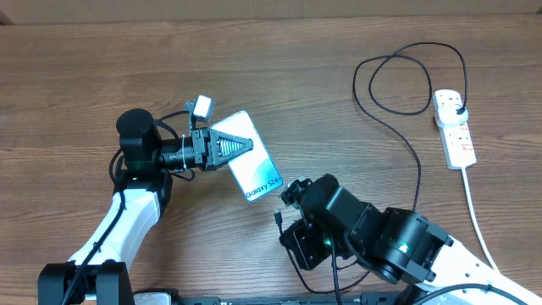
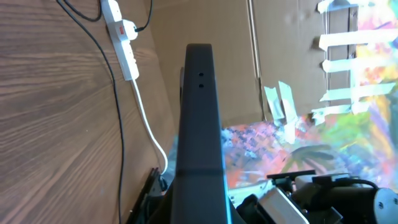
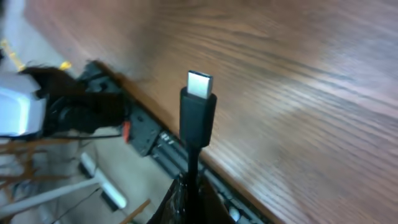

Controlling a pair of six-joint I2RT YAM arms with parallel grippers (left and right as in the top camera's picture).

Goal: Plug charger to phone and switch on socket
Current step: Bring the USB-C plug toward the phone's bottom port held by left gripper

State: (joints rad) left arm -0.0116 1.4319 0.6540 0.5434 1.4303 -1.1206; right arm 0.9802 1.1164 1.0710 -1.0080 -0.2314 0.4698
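Left hand point(image 1: 244, 146): we see it pinching the phone point(image 1: 257, 169) at one end.
Phone: its light-blue screen faces up, and it is slanted between the two arms.
Right hand point(image 3: 188, 200): we see it pinching the charger point(image 3: 198, 115) just below the connector tip, which is bare and apart from the phone.
Charger cable: it loops over the surface point(image 1: 76, 76) to its white plug in the socket point(image 1: 456, 131).
Socket: it lies at the surface's right side; we cannot tell how its switches are set.
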